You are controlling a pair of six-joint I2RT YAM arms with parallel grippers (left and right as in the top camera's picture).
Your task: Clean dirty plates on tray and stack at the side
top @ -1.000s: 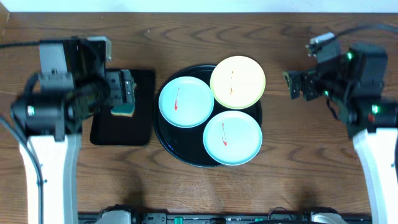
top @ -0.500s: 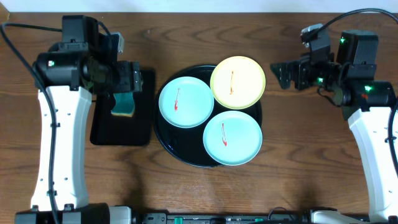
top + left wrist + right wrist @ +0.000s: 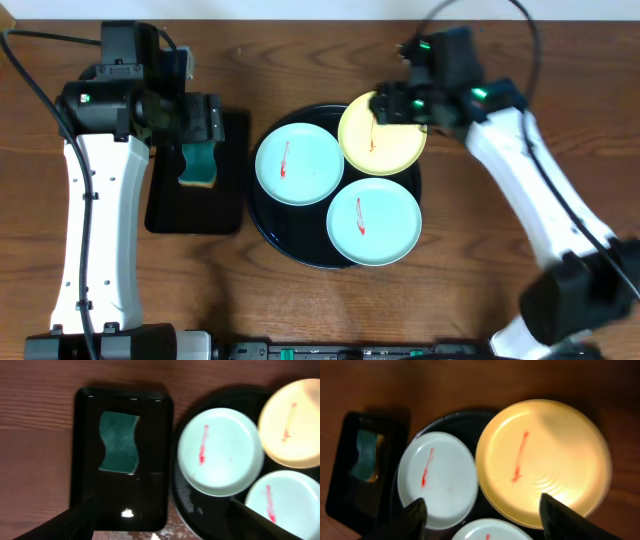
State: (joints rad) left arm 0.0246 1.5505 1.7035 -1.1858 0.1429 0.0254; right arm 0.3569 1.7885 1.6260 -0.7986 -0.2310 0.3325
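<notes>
Approach step, I judge: left claw [image 3: 203, 125], spread, above wavy green foam sponge [image 3: 119, 442] at frame left; right claw [image 3: 387, 105], spread, over pale yellow round plate [image 3: 390, 145], upper right of glossy black round tray [image 3: 270, 225]. Next: grasp yellow plate.
</notes>
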